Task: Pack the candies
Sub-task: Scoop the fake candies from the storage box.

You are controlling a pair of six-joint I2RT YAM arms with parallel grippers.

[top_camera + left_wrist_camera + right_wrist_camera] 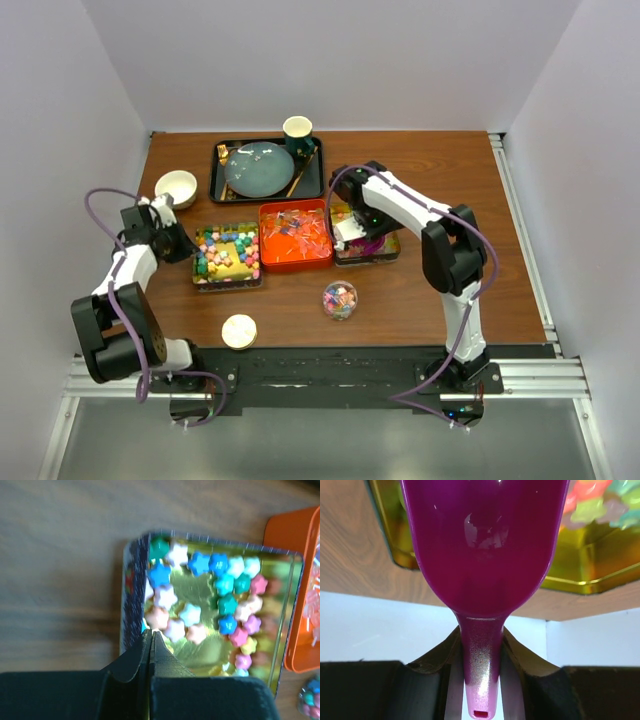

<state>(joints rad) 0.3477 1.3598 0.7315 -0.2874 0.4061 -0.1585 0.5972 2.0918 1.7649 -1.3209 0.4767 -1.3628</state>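
Note:
Bright multicoloured candies point(222, 252) lie in a gold-lined tin point(228, 281); the left wrist view shows them star-shaped point(200, 563). Wrapped white-blue-red pieces point(295, 228) fill an orange tray point(297, 264). A third tin point(388, 254) holds pastel sweets point(600, 507). A small clear jar point(339, 300) holds mixed candies. My left gripper point(178, 243) is shut and empty, its tips point(151, 633) at that tin's near wall. My right gripper point(352, 228) is shut on the handle of the purple scoop point(485, 545), held over the right tin point(580, 570).
A round gold lid point(239, 331) lies near the front edge. A white bowl point(176, 187) stands at the back left. A black tray point(215, 180) with a grey plate point(259, 169) and a dark cup point(298, 133) stands at the back.

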